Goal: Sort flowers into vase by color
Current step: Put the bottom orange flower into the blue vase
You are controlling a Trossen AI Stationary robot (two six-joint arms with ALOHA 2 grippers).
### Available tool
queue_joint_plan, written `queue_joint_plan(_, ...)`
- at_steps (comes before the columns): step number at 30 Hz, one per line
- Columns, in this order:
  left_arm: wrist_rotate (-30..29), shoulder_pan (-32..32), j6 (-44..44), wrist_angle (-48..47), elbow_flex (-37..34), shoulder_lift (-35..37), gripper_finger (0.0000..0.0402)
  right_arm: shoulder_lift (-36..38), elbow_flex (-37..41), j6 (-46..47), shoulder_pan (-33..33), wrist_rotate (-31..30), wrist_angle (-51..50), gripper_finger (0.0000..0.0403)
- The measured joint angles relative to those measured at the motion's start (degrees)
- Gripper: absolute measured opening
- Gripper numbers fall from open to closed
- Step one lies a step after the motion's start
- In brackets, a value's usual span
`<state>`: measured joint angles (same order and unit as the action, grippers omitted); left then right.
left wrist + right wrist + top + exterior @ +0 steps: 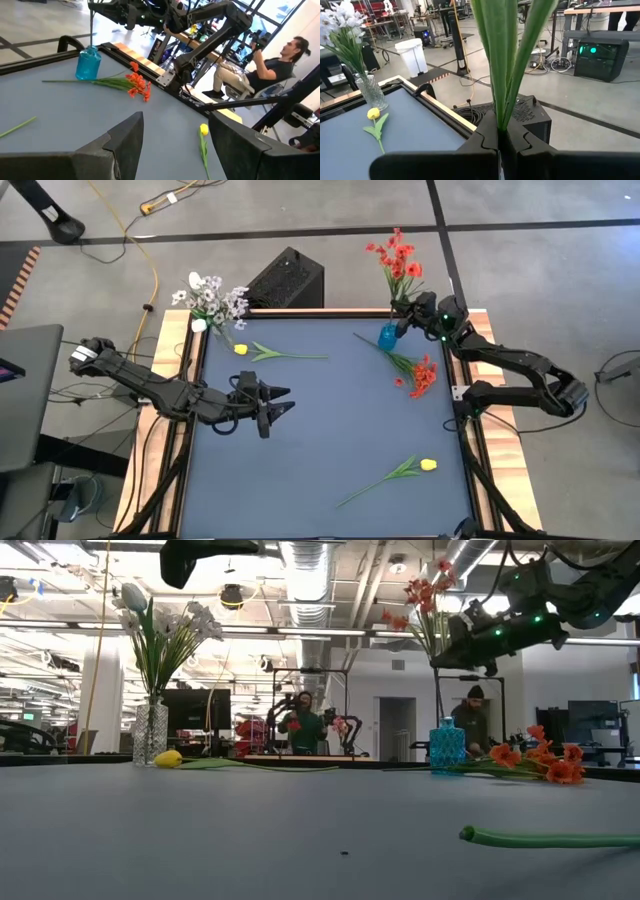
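My right gripper (405,316) is over the table's far right corner, shut on a bunch of red-orange flowers (398,260) above a small blue vase (388,336). A second red-orange bunch (420,373) lies flat on the mat beside the vase. Two yellow flowers lie on the mat, one far left (240,349) and one near right (428,465). White flowers (208,298) stand in a clear glass vase (150,732) at the far left corner. My left gripper (277,402) is open over the mat's left middle, touching nothing. My right gripper pinches the red-orange bunch's green stems and leaves (501,120) between its two shut fingers (525,142), below the blooms (425,590). The bunch stands upright, lifted above the table. A thin stem (437,690) runs down from the fingers to the blue vase's neck (447,725).
A black box (287,278) sits just beyond the table's far edge. Wooden rails (195,350) frame the dark mat. A green stem (550,837) of the near yellow flower lies across the near right. People sit in the room behind the table (303,725).
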<state>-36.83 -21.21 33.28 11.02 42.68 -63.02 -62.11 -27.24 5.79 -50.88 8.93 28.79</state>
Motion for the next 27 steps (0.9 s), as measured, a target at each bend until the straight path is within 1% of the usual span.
queue_joint_plan(11, -0.01, 0.00, -0.15, 0.01, 0.00, 0.00, 0.0212, 0.00, 0.04, -2.83, 0.11, -1.42, -4.87, 0.0022)
queue_joint_plan(22, -0.01, 0.00, -0.45, 0.01, 0.00, 0.02, 0.0212, 0.00, 0.04, -1.32, 0.16, -1.27, -8.71, 0.0053)
queue_joint_plan(27, -0.01, 0.00, -1.18, 0.01, 0.00, 0.02, 0.0212, 0.00, 0.04, -1.28, 0.16, -0.98, -12.23, 0.0078)
